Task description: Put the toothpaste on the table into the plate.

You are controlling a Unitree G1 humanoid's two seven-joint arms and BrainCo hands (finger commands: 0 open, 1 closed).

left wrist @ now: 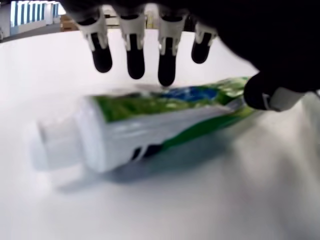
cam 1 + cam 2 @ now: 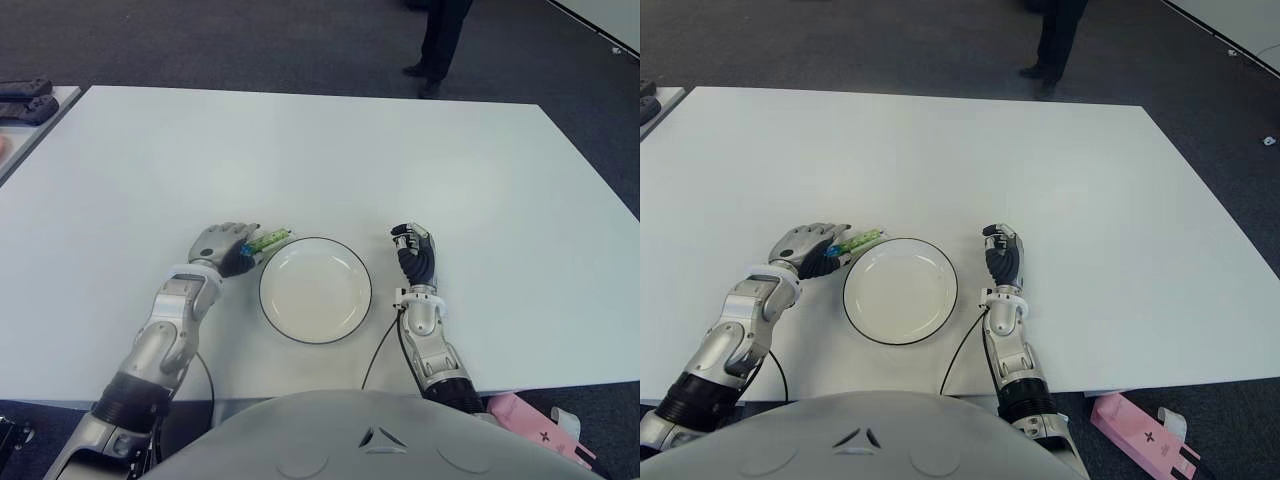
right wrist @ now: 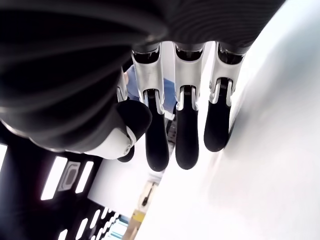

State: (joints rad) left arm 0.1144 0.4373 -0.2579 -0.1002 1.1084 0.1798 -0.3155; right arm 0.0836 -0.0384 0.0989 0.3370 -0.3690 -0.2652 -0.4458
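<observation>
The toothpaste (image 2: 268, 239) is a green-and-white tube with a white cap, lying flat on the white table (image 2: 300, 150) just off the plate's upper-left rim. My left hand (image 2: 225, 245) is over its tail end. In the left wrist view the fingertips (image 1: 135, 62) hang just above the tube (image 1: 150, 120) and the thumb (image 1: 265, 92) is by its tail, with no closed grip. The white plate (image 2: 315, 290) with a dark rim holds nothing. My right hand (image 2: 415, 250) shows just right of the plate, fingers relaxed and holding nothing.
A person's legs (image 2: 440, 45) stand beyond the table's far edge. Dark objects (image 2: 25, 100) lie on a side surface at the far left. A pink box (image 2: 1145, 435) is on the floor at the lower right. A black cable (image 2: 380, 350) runs near the plate's right side.
</observation>
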